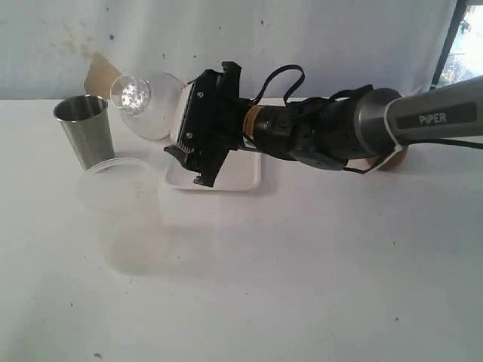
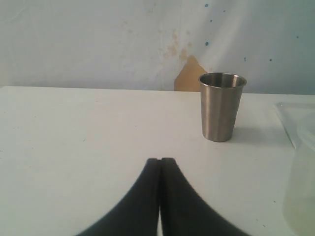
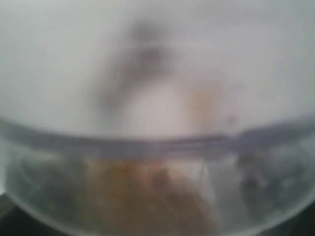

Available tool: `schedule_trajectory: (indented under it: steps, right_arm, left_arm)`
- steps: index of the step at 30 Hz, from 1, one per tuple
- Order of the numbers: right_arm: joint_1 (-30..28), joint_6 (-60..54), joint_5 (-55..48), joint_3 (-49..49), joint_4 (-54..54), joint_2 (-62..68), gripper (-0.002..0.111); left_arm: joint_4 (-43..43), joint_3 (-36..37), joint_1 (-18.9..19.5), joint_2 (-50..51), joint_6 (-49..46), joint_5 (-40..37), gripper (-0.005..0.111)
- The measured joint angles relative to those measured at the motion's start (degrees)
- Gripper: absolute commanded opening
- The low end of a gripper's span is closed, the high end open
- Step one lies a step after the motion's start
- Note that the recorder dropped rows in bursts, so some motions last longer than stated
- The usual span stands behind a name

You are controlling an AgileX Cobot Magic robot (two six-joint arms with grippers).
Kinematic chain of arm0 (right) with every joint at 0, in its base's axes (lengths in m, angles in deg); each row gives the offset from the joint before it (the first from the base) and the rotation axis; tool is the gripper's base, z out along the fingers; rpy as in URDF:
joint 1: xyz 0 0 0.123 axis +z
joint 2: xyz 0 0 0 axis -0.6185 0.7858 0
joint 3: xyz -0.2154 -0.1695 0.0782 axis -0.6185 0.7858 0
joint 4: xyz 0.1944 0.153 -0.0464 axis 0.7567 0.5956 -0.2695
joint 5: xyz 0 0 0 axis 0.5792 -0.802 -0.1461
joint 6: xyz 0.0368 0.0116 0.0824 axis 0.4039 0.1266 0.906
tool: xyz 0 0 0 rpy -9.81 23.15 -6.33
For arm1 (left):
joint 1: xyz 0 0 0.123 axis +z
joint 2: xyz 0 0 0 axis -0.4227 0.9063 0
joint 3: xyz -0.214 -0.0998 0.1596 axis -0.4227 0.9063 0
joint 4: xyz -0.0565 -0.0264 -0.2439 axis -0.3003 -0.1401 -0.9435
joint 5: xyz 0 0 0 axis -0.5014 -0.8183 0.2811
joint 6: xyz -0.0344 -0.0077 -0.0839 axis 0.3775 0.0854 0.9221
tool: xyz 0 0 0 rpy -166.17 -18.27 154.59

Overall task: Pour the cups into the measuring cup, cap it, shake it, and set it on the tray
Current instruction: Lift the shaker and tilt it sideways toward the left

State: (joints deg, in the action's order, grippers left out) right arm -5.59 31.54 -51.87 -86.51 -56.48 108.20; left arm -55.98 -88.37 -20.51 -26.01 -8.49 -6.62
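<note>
Right fingers point(image 1: 190, 127) clasp the clear measuring cup point(image 1: 151, 113) sideways near the tray point(image 1: 245, 178) (left fingers point(image 2: 160, 165) pressed together); grip firmly, right it before lowering.

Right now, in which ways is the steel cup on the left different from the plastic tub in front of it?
The steel cup is shiny, opaque metal; the plastic tub is frosted and translucent. The steel cup's mouth is narrow; the plastic tub's is much wider. The steel cup stands farther back, the plastic tub nearer the camera. Both stand upright on the white table, untouched.
</note>
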Motion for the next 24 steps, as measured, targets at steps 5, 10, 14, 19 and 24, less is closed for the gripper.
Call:
schedule_trajectory:
  steps: [5,10,14,19,24]
  right_arm:
    - [0.00,-4.27,-0.37,-0.04,-1.11,0.00,0.000]
    - [0.00,-8.42,-2.83,-0.16,-1.33,0.00,0.000]
    - [0.00,-9.66,-6.17,-1.51,-1.37,0.00,0.000]
    - [0.00,-11.00,-7.55,-3.69,-1.37,0.00,0.000]
    - [0.00,-15.40,-9.13,-5.12,-1.37,0.00,0.000]
  left_arm:
    - [0.00,0.00,0.00,0.00,0.00,0.00,0.000]
    - [0.00,0.00,0.00,0.00,0.00,0.00,0.000]
    - [0.00,0.00,0.00,0.00,0.00,0.00,0.000]
    - [0.00,0.00,0.00,0.00,0.00,0.00,0.000]
    - [0.00,0.00,0.00,0.00,0.00,0.00,0.000]
